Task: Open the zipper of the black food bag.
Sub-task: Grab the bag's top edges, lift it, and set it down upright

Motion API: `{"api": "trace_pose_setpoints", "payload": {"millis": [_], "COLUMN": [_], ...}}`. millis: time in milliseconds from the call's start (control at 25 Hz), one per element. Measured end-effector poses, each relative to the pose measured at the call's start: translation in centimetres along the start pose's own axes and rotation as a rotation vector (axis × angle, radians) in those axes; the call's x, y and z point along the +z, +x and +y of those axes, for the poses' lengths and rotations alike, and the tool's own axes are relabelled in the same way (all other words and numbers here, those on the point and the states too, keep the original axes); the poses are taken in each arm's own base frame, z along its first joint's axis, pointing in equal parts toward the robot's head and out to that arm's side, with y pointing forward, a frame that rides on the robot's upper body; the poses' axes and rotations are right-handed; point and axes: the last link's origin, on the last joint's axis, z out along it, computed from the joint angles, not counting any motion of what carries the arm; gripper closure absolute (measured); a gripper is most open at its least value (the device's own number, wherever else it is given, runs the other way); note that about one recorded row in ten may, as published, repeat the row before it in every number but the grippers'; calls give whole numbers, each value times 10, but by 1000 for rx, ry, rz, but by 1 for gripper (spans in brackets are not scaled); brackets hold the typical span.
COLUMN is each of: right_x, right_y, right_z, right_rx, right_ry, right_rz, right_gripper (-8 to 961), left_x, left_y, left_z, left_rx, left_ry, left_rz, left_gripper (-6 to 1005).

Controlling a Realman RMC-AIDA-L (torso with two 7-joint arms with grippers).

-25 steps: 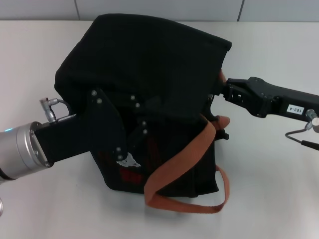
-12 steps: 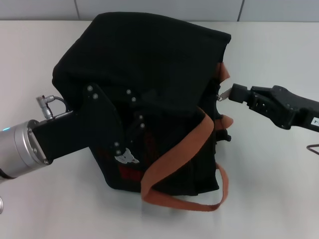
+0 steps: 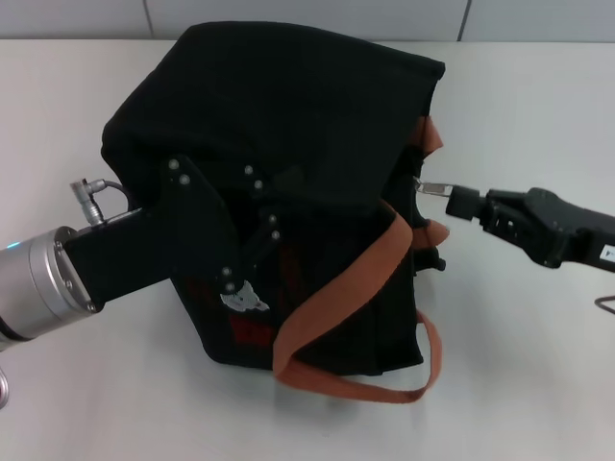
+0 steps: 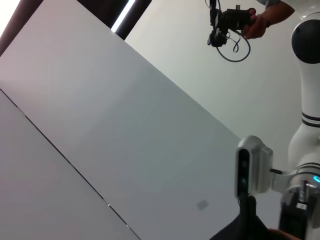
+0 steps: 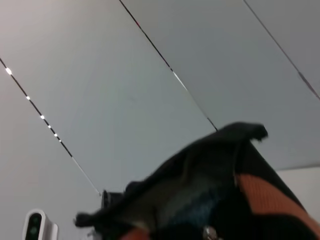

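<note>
- The zipper (image 3: 415, 192) runs along the top mouth of the bag, at the bag's right edge as the head view shows it; its small silver pull (image 3: 434, 188) sticks out sideways from the fabric.
- The right gripper (image 3: 459, 200) is closed on that silver pull, pinching it at its fingertips just off the bag's right side, with the arm reaching in from the right.
- The black food bag (image 3: 288, 144) sits on the white bench (image 3: 538, 365), slumped and leaning, with its top toward the right and its black fabric bulging toward the far side.
- An orange-brown webbing handle (image 3: 356, 288) loops down across the bag's front and onto the bench; a second strap (image 3: 432, 139) shows at the right edge near the pull.
- A red label and a small pale patch (image 3: 245, 301) are visible on the bag's near face.
- The left gripper (image 3: 259, 235) is pressed against the bag's near-left side, its black body lying over the fabric; I cannot tell how its fingers are set.
- In the right wrist view, the bag's black fabric (image 5: 210, 170) and an orange strap (image 5: 260, 195) fill the lower part.
</note>
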Motion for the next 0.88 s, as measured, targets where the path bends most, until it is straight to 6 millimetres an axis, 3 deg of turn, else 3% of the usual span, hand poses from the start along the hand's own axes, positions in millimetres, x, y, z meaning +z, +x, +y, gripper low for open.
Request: {"api": "trace_pose_setpoints", "payload": {"millis": [400, 720, 880], "right_x": [-5, -7, -1], "right_y": [3, 4, 4], "right_z": [0, 14, 10], "right_rx": [-8, -283, -369], "right_ry": [2, -45, -34], "right_rz": [37, -5, -10], "right_gripper": [956, 936, 806], "left_x": [0, -1, 0], "left_y": [0, 0, -1], "left_z": [0, 1, 1], "left_rx": [1, -5, -5], "left_ry": [6, 8, 8], "left_rz": [-2, -5, -6], "left_gripper": [905, 904, 904]}}
